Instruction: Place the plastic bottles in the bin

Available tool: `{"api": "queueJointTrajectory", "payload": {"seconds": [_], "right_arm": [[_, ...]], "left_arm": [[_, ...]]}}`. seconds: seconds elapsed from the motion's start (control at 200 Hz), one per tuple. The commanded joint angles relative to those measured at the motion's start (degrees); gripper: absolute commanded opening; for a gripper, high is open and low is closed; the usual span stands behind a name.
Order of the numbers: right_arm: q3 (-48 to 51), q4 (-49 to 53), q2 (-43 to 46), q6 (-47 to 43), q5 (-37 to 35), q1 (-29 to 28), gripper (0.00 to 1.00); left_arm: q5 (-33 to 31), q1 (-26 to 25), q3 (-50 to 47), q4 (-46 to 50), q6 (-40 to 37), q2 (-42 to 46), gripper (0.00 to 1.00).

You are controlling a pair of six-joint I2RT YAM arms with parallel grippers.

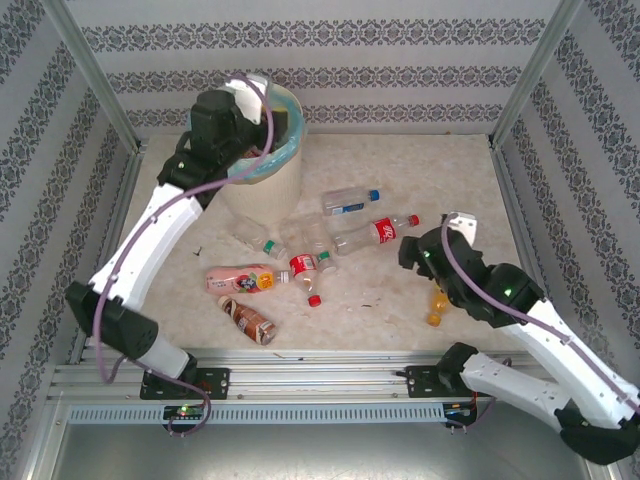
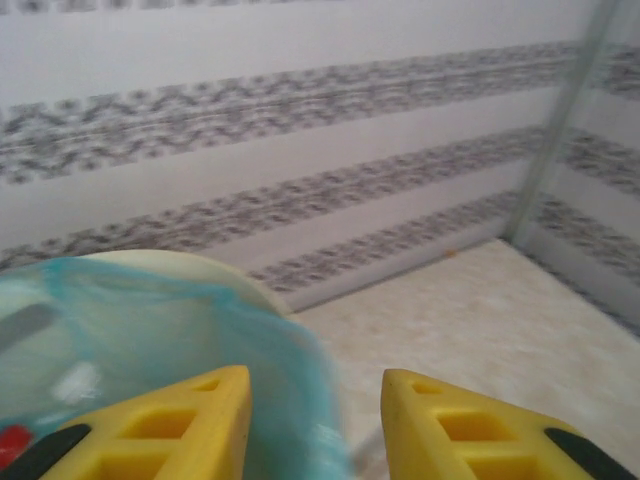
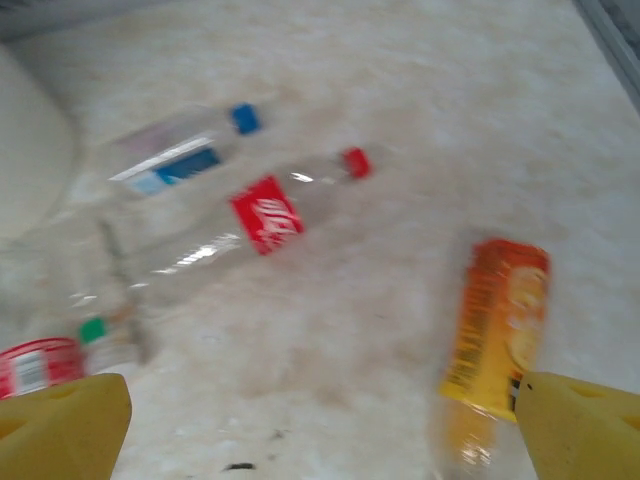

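White arm links (image 1: 150,235), black joints (image 1: 215,125), lilac cables (image 1: 268,125), yellow black-tipped tool fingers (image 2: 180,420).

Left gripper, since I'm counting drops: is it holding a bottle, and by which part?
Nothing is held: the left gripper has its fingers apart, with nothing between them, above the bin.
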State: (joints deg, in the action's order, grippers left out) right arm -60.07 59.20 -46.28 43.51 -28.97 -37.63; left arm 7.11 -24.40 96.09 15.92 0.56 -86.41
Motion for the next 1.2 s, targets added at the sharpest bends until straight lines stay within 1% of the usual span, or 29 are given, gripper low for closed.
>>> {"api": "queueJointTrajectory", "payload": {"seconds": [0.0,0.005,0.06,0.125,0.19,0.23,0.27,0.33,0.395,0.515,0.575,0.669,0.764,0.879,0.984,1.079,1.194], "right_arm": [[3.61,2.09,0.98,-6.17,14.2,11.56,0.91],[3.99,1.3,0.9,-6.64,15.79,12.48,0.9],[5.55,-2.44,-0.52,-6.94,21.79,15.64,0.87],[6.54,-6.26,-2.93,-3.91,24.28,16.19,0.85],[8.24,-13.09,-6.21,1.09,25.89,15.21,0.82],[8.94,-16.48,-8.0,3.47,25.17,14.0,0.81],[9.22,-20.06,-10.74,5.5,22.84,12.09,0.81],[8.66,-24.71,-15.65,7.99,17.73,8.59,0.84],[6.91,-28.14,-21.57,9.37,14.73,6.29,0.85],[0.96,-29.47,-32.73,13.15,12.93,5.15,0.89],[-3.24,-27.95,-37.75,15.98,11.95,4.76,0.91],[-6.65,-28.12,-43.43,17.88,11.71,4.49,0.94],[-7.97,-29.02,-47.46,20.83,10.89,4.45,0.95],[-12.18,-24.61,-52.61,24.21,10.22,4.75,0.97],[-15.42,-22.39,-57.01,24.54,11.38,4.93,0.98],[-14.96,-23.87,-59.45,25.8,13.08,5.67,0.98],[-12.88,-25.7,-60.33,26.63,15.33,6.25,0.96]], "left_arm": [[4.31,-5.32,-6.96,1.8,-6.9,6.5,0.44],[4.66,-5.45,-7.41,1.82,-7.07,6.77,0.44],[8.67,-6.93,-12.54,0.4,-8.44,9.74,0.48],[11.05,-7.95,-18.35,-2.22,-8.37,12.98,0.49],[12.37,-8.5,-22.86,-3.68,-9.0,15.69,0.49],[11.5,-8.9,-25.32,-4.78,-9.83,17.27,0.5],[9.86,-9.33,-27.48,-6.08,-10.6,18.79,0.5],[7.42,-9.6,-29.73,-7.97,-11.14,20.56,0.51],[4.5,-9.56,-31.86,-10.65,-11.44,21.93,0.51],[-0.44,-9.61,-35.38,-14.8,-12.57,23.27,0.52],[-2.55,-9.61,-35.74,-15.39,-12.86,23.49,0.53],[-5.79,-9.61,-36.3,-16.39,-13.01,24.37,0.53],[-7.44,-9.6,-37.18,-17.61,-13.74,25.73,0.54],[-7.99,-9.59,-37.08,-17.46,-14.0,26.2,0.54],[-8.06,-9.57,-37.13,-17.52,-14.14,26.45,0.55],[-8.17,-9.57,-37.16,-17.5,-14.27,26.34,0.55],[-8.25,-9.57,-37.21,-17.34,-14.52,26.17,0.55]]}}
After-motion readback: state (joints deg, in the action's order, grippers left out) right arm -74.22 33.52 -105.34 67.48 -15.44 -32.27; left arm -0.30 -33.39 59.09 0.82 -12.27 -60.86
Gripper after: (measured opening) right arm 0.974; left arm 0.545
